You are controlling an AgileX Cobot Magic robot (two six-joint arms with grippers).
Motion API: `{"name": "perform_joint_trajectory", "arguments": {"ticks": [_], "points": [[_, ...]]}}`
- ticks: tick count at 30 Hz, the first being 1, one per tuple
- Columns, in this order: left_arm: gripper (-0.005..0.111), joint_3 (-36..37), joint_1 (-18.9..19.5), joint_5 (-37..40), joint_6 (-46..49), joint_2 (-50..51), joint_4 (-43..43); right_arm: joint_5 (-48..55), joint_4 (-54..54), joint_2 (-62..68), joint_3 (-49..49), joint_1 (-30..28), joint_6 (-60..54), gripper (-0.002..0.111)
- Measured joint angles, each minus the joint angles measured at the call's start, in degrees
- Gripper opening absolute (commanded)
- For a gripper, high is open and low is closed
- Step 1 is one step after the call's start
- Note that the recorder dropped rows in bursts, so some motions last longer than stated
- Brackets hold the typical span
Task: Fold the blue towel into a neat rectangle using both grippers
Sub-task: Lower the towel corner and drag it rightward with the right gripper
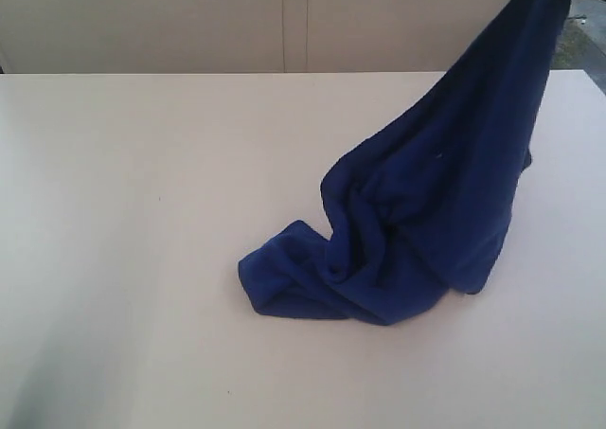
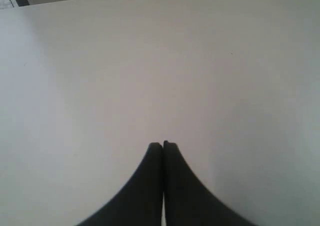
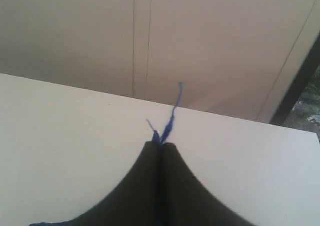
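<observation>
Royal-blue soft towel point(image 1: 417, 211) is hanging from my right hand point(image 3: 161, 143), which is pinching its frayed corner above the pale surface point(image 1: 142, 259). My left hand point(image 2: 163, 144) is hovering, pressed together.

A: Deep royal blue on that towel point(image 1: 426, 211), plain all over!
B: Bench point(image 1: 133, 259) is flat off-white. Left tool point(image 2: 163, 144) black, right tool point(image 3: 161, 144) black, thread point(image 3: 173, 109) blue.

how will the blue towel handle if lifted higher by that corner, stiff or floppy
Likely very floppy: the blue towel hangs from the right tool in a limp drape, its lower end bunched on the table. Probably light: one pinched corner carries it. It may slip, as only threads show past the shut tips.
</observation>
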Motion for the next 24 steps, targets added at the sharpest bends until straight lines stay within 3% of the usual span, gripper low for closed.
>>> {"name": "perform_joint_trajectory", "arguments": {"ticks": [8, 24], "points": [[0.0, 0.0, 0.0, 0.0, 0.0, 0.0, 0.0, 5.1, -2.9, -0.1, 0.0, 0.0, 0.5, 0.0], [0.0, 0.0, 0.0, 0.0, 0.0, 0.0, 0.0, 23.2, -23.8, -0.2, 0.0, -1.2, 21.4, 0.0]]}}
